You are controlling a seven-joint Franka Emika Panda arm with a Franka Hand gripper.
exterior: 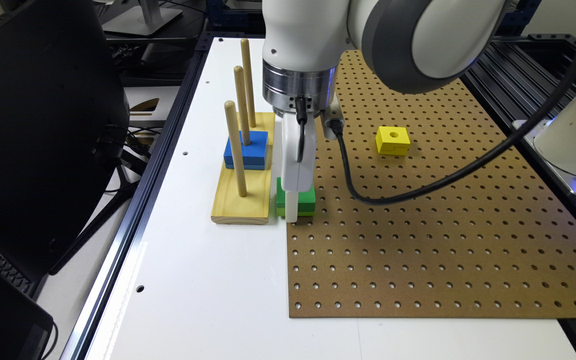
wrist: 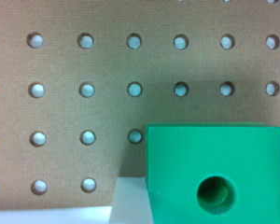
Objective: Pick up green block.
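Here the green block [exterior: 307, 199] is sitting on the brown pegboard [exterior: 443, 240] at that board's edge, directly beneath the gripper [exterior: 294, 202], whose white body is coming straight down over it and hiding much of its near face in the exterior view. A darker green upper part and a lighter lime strip along the bottom are showing on either side of the white part. In the wrist view the green block [wrist: 217, 172] is lying very close to the camera, its round centre hole facing up, with a whitish finger [wrist: 130, 200] lying along one side of it. The jaws are closed on the block. Just beside the gripper, toward the exterior view's left, a pale wooden base [exterior: 244, 197] is resting on the white table [exterior: 193, 280] and carrying three upright wooden pegs [exterior: 235, 147]. A blue holed block [exterior: 246, 150] is sitting threaded on the middle peg, down at the base. Well apart from the gripper, toward the exterior view's right and farther back on the pegboard, a yellow holed block [exterior: 393, 140] is lying alone. A black cable [exterior: 418, 187] is looping from the wrist across the pegboard.
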